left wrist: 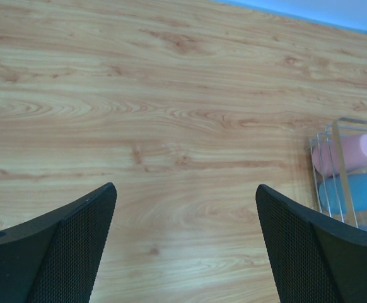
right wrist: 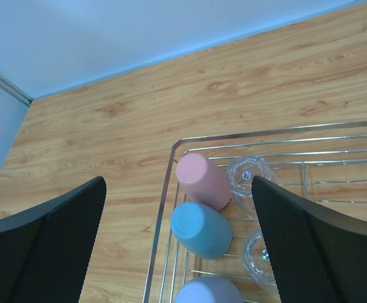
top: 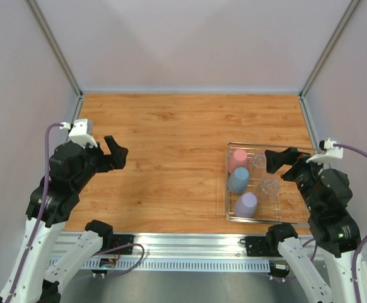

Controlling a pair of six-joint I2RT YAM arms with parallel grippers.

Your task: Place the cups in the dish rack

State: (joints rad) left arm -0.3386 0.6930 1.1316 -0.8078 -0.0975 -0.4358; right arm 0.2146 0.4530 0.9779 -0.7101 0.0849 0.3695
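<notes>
Right gripper [top: 282,163] hangs closest, jaws spread wide and holding nothing, above the dish rack [top: 227,189]; inside it the pink cup [top: 237,160], blue cup [top: 238,180] and lavender cup [top: 245,204] sit in a row along the left rim, a glass tumbler [top: 257,161] beside the pink and a second tumbler [top: 269,187] beside the blue. Left gripper [top: 115,153], equally open and empty, hovers well apart over the wooden table [top: 171,158]; loading looks complete, so the next move should only need the right arm to lift away without clipping glass.
</notes>
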